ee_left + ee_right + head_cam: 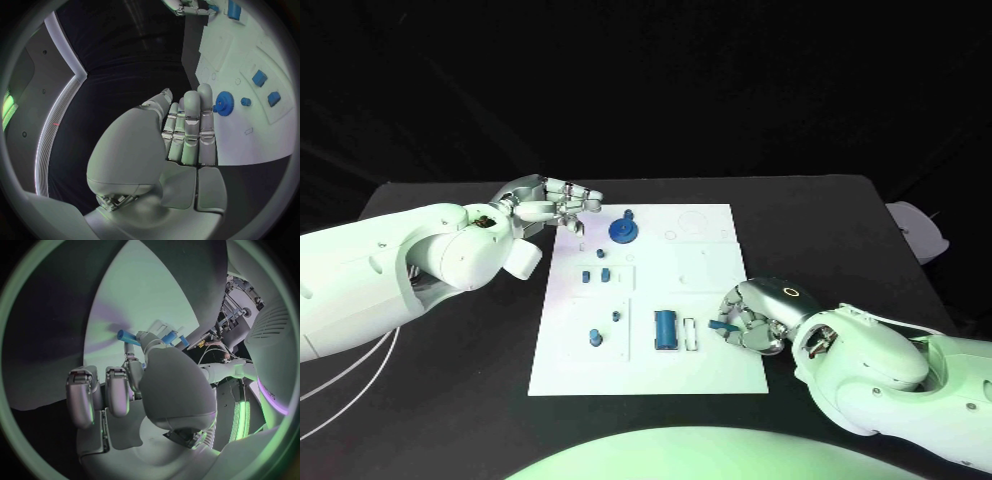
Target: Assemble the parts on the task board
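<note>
Right hand (750, 318) fingers clamped on small blue peg (718, 325); left hand (554, 203) fingers together, empty, 11 o'clock of white plastic task board (718, 375). Keep peg flat, seat slowly.

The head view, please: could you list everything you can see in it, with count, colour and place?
Table: one, black, under everything.
Task board: one, white, mid-table.
Gear: one, blue, far end of the board.
Small parts: several, blue, left half of the board.
Long block: one, blue, near middle of the board.
Peg: one, blue, in the right hand's fingers.
Left hand: silver, at the board's far left corner, holding nothing.
Right hand: silver, at the board's right edge.
</note>
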Controlling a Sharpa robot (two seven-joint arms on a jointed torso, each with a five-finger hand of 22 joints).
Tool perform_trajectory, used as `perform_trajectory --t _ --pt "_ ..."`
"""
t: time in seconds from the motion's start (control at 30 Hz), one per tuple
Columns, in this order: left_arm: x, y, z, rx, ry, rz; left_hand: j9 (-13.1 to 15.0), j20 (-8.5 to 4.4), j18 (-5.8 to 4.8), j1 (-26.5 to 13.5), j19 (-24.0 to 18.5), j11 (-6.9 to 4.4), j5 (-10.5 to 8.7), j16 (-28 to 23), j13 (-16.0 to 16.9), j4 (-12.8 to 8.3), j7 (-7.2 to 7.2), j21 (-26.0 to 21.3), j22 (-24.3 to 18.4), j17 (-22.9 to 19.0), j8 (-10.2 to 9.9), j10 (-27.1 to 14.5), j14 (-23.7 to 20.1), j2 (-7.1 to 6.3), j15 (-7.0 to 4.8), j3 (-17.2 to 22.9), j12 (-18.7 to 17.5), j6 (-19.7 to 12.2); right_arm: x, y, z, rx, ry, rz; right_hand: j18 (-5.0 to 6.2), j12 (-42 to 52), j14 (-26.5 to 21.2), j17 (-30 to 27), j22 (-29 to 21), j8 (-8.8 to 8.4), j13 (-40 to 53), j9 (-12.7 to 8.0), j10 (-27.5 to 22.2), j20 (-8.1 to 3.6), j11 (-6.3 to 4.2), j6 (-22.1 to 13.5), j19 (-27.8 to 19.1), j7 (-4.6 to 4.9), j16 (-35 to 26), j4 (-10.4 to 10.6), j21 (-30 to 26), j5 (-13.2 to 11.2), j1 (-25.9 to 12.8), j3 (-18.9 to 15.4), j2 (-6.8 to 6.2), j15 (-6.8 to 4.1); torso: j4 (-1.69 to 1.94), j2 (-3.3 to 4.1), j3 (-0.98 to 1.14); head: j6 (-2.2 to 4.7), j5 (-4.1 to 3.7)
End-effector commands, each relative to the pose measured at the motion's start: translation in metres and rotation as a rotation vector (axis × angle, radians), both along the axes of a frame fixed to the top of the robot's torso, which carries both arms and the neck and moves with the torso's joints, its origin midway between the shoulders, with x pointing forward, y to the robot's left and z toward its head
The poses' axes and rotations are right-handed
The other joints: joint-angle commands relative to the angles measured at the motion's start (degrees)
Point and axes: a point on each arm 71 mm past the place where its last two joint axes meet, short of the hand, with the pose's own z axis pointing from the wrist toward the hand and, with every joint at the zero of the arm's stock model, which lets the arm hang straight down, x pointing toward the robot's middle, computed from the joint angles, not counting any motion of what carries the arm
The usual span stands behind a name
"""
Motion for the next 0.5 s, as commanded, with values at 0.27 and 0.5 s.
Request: perform_trajectory --t 0.27,0.5 --pt "-0.001 -0.004 0.001 -0.007 0.000 -0.024 0.0 0.08 0.36 -0.2 0.5 -0.08 -0.11 -0.2 0.1 -0.2 -0.04 -0.2 -0.1 -0.1 0.2 -0.5 -0.3 0.39 0.16 -0.1 0.2 -0.6 0.001 0.012 -0.002 0.130 0.086 -0.075 -0.81 0.5 5.2 10.8 15.1 1.00 1.6 1.8 0.4 -0.45 -0.03 0.7 5.9 -0.46 0.5 -0.9 0.2 0.3 -1.8 2.7 -0.91 -0.48 0.05 0.05 -0.03 -0.15 0.02" --pt "-0.002 -0.004 0.001 -0.008 0.000 -0.027 0.0 0.08 0.36 -0.2 0.5 -0.09 -0.11 -0.2 0.1 -0.2 -0.05 -0.2 -0.1 -0.1 0.2 -0.5 -0.3 0.41 0.16 -0.1 0.2 -0.6 0.003 0.020 -0.008 0.140 0.150 -0.079 -0.81 0.6 5.2 10.8 15.1 1.06 1.8 2.1 0.5 -0.43 -0.02 0.8 5.9 -0.48 0.5 0.3 0.2 -0.6 -4.6 3.5 -1.33 -0.45 0.03 0.03 -0.03 -0.27 0.12"
